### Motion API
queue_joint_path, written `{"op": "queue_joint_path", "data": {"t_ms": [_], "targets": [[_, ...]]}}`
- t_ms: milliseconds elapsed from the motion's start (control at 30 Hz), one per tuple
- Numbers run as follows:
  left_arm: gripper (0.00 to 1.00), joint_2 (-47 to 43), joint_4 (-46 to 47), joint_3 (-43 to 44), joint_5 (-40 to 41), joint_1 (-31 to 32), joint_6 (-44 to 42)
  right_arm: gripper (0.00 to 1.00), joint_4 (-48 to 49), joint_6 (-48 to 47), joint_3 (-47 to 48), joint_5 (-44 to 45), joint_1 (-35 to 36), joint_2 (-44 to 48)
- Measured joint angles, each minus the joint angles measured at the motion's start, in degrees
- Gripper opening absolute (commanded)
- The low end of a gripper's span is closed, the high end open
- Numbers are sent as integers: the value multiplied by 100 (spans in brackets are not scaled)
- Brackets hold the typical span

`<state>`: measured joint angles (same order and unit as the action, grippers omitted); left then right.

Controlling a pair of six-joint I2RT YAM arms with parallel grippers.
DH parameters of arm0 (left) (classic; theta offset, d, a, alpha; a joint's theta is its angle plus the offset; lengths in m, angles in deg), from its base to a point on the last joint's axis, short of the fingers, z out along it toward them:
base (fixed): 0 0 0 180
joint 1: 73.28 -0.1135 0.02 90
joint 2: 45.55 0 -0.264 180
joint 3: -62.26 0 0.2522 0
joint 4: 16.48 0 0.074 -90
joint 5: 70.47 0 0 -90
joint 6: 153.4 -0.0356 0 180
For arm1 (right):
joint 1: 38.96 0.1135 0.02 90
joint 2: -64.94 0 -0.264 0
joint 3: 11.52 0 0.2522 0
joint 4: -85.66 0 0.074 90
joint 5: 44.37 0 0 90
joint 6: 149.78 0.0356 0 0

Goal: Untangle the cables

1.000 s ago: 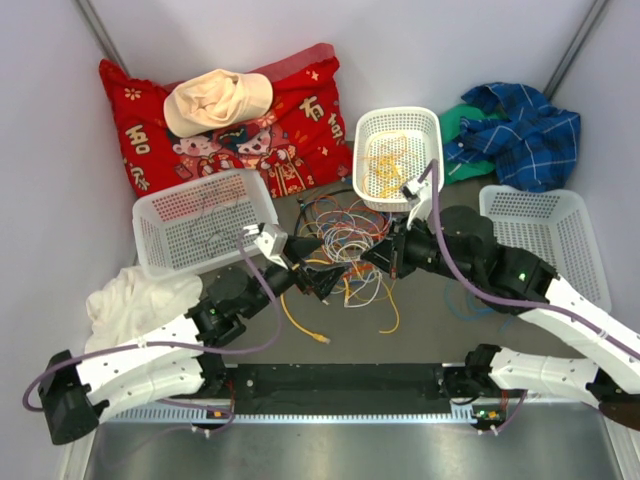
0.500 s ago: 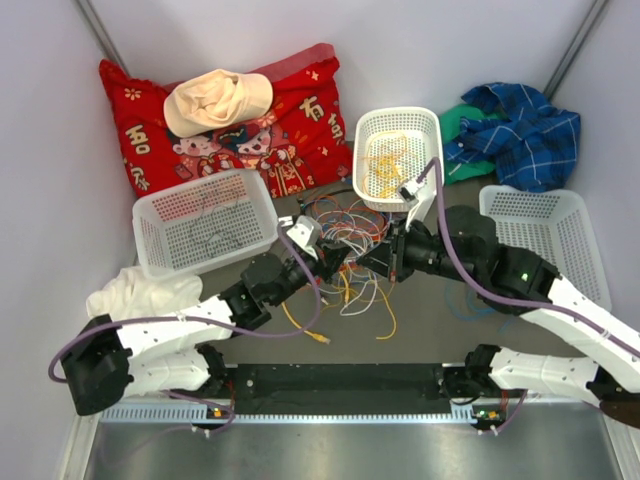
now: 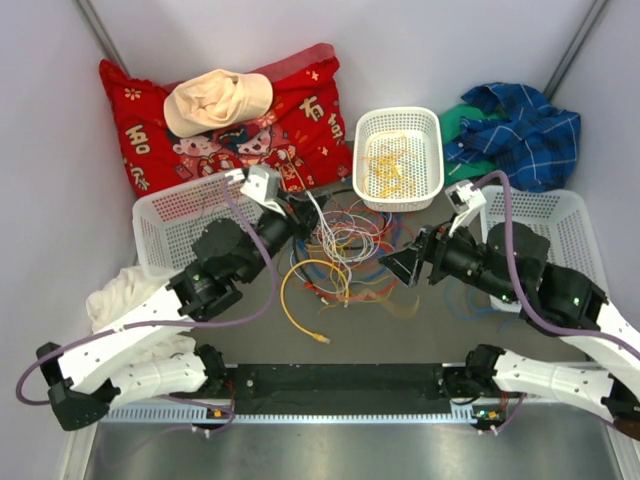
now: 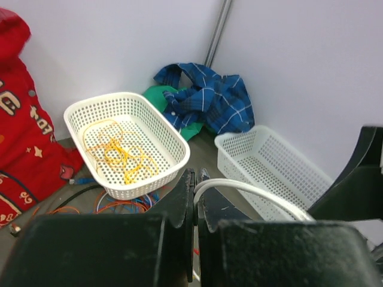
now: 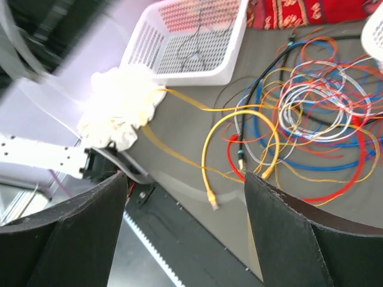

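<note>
A: Where does the tangle of thin coloured cables [image 3: 345, 240] lie?
B: On the grey tabletop [image 3: 425, 335], mid-field, between the two arms. Loops of red, blue, white, orange and black, all overlapping. Just beyond it stands a white perforated plastic basket [image 3: 357, 160] with loose yellow wires inside.
A: Left claw [image 4: 195, 194]?
B: Clamped on a white cable [image 4: 251, 190]. The wrist view shows the fingers pressed together and the cable bending out to the right. From above, that cable runs from the claw down into the far side of the tangle. The claw sits near the edge of a red printed cushion [image 3: 300, 110].
A: Right claw [image 5: 185, 179]?
B: Spread wide, gripping nothing. It sits at the right of the tangle, pointing toward it. Cannot tell whether it touches any wire.
A: Strays?
B: One yellow cable [image 3: 285, 300] curls out on the near side, plug end toward the arm bases. A second white basket [image 3: 175, 235] stands left of the tangle, and a third [image 3: 585, 230] stands right.
</note>
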<state>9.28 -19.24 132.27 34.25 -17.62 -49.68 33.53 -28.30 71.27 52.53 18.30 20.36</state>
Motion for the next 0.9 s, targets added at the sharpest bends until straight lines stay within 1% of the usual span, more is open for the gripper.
{"op": "queue_joint_path", "data": {"t_ms": [133, 267, 367, 500, 667, 900], "targets": [[0, 9, -684, 754, 114, 2, 85, 76, 44, -57, -264, 195, 0, 205], [0, 192, -1342, 1440, 125, 2, 186, 74, 297, -107, -675, 208, 2, 256], [0, 369, -1644, 1775, 111, 0, 278, 72, 479, -149, -887, 201, 2, 249], [0, 599, -2159, 2118, 127, 2, 455, 70, 846, -190, -1032, 17, 2, 192], [0, 1040, -2824, 2608, 229, 0, 835, 69, 1552, -186, -1285, -385, 2, 160], [0, 1353, -3193, 2721, 269, 2, 1268, 68, 2041, -212, -1552, -717, 2, -273]]}}
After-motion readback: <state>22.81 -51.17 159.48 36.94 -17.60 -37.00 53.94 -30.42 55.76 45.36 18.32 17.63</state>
